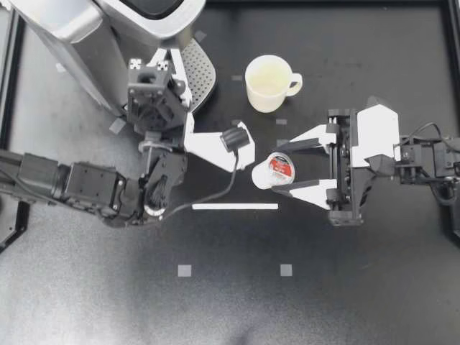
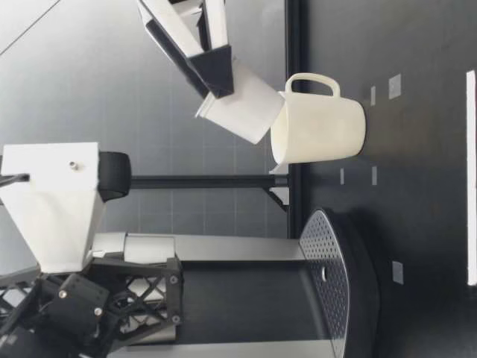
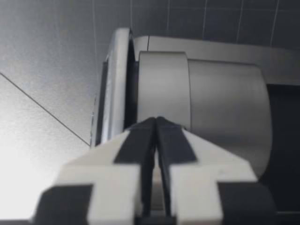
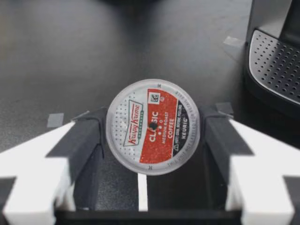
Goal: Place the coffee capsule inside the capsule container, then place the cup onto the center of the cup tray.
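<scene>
One capsule [image 1: 277,170], one cup [image 1: 267,83], one machine [image 1: 93,29], two hands: left hand [image 1: 161,59], right hand [image 1: 282,169].

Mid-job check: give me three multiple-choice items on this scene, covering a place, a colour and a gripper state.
1. Where is the cup relative to the cup tray?
A centred on it
B on the table beside it
C upturned on it
2. The cup's colour?
A cream
B red
C blue
3. My right gripper is:
A open, empty
B shut on the coffee capsule
C shut on the cup

Answers: 1 B, the cup stands clear of the tray. 2 A, its wall is cream. 3 B, both fingers press the capsule's sides.
</scene>
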Available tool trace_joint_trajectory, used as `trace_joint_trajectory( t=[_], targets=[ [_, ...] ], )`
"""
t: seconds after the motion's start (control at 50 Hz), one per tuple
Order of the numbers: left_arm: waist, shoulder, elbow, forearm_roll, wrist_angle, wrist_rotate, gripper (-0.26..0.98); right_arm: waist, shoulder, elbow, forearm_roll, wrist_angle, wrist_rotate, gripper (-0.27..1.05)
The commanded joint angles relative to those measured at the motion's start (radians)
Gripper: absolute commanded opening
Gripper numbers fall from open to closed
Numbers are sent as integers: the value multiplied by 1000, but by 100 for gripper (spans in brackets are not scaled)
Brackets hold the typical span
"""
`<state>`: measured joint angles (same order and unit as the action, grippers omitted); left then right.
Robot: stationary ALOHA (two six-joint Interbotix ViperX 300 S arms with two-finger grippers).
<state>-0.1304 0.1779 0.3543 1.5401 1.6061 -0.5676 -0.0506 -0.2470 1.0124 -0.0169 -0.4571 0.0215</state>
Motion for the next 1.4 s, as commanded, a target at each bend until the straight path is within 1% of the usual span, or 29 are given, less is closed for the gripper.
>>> trace_joint_trajectory(
  t=[0.0, 0.32, 0.56, 0.8, 0.98, 1.08, 1.28, 1.38],
  targets=[
    [12, -37, -12, 11, -2, -3, 8, -6, -11, -14, 0, -11, 0, 52],
    [23, -75, -6, 41, 3, -2, 8, -5, -8, -15, 0, -11, 0, 52],
    [25, -110, -9, 95, 41, 2, 8, -6, -6, -17, 0, -12, 3, 52],
    [25, -146, -6, 137, 25, -9, 8, -6, -6, -20, 0, -20, 6, 52],
    [25, -209, 3, 138, -9, -98, 8, -6, -2, -29, 0, -29, 11, 52],
    [26, -247, 29, 138, -44, -161, 8, -6, 0, -32, 0, -29, 14, 52],
    [58, -305, 67, 138, -81, -282, 8, -6, -6, -35, 2, -29, 17, 52],
    [83, -341, 86, 135, -133, -356, 8, -5, -6, -43, 2, -29, 28, 52]
  ],
)
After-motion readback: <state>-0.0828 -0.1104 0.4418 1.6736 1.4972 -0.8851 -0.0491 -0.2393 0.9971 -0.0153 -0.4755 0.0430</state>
